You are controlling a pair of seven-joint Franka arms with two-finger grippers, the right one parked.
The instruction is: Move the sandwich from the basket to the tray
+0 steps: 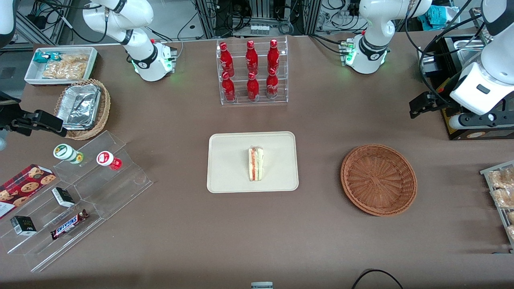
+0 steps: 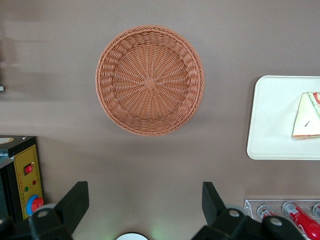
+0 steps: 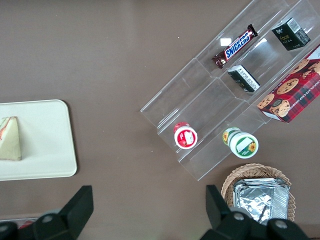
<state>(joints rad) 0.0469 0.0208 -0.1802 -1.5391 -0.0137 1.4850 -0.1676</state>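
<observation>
The sandwich (image 1: 255,163) stands on its edge on the cream tray (image 1: 229,160) at the middle of the table; it also shows in the left wrist view (image 2: 306,117) on the tray (image 2: 275,120). The reddish-brown wicker basket (image 1: 378,179) lies empty beside the tray, toward the working arm's end; the left wrist view looks straight down into the basket (image 2: 150,80). My left gripper (image 1: 419,106) is open and empty, held high above the table, farther from the front camera than the basket. In its own view the gripper (image 2: 144,192) has bare table between its fingers.
A clear rack of red bottles (image 1: 253,72) stands farther back than the tray. A black control box (image 1: 474,120) sits under the working arm. A stepped clear stand with snacks (image 1: 80,192), a tan basket of foil containers (image 1: 82,108) and a white snack tray (image 1: 60,64) lie toward the parked arm's end.
</observation>
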